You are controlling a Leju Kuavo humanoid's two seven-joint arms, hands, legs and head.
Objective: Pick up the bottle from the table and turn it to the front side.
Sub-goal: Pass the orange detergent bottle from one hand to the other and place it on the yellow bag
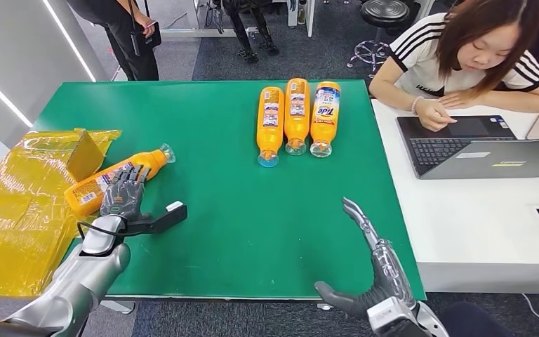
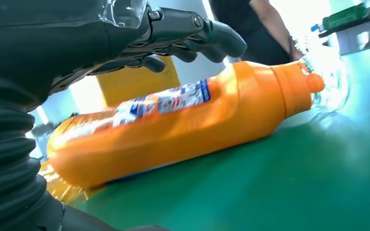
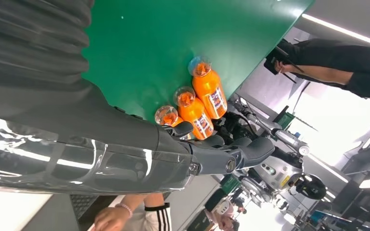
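1. An orange bottle (image 1: 116, 180) lies on its side at the left of the green worktop (image 1: 231, 210), its clear-capped neck pointing far and right, its base toward the near left.
2. Its label faces partly upward; the print is too small to read in the head view.
3. The bottle's base end lies against cardboard wrapped in yellow tape that covers the worktop's left edge.
4. The left hand (image 1: 125, 198) hovers over the near side of the bottle's middle, fingers (image 2: 212, 41) spread and arched above the body, the wrist camera's black bracket sticking out to the right over the green surface.
5. In the left wrist view the fingers curve just above the bottle (image 2: 183, 125) with a gap beneath them; the hand grips nothing.
6. The right hand (image 1: 365, 270) hangs at the near right edge of the worktop, fingers extended and apart, thumb out to the left, holding nothing.
7. Three more orange bottles (image 1: 297, 116) lie side by side at the far middle of the worktop, caps pointing near; the rightmost shows a front label.
8. In the right wrist view these three bottles (image 3: 197, 103) show beyond the right hand (image 3: 221, 154).
9. A person (image 1: 463, 56) sits at a white desk (image 1: 477, 232) on the right, one hand on a laptop (image 1: 477, 144).
10. Another person (image 1: 130, 31) in dark clothing stands beyond the far left corner.
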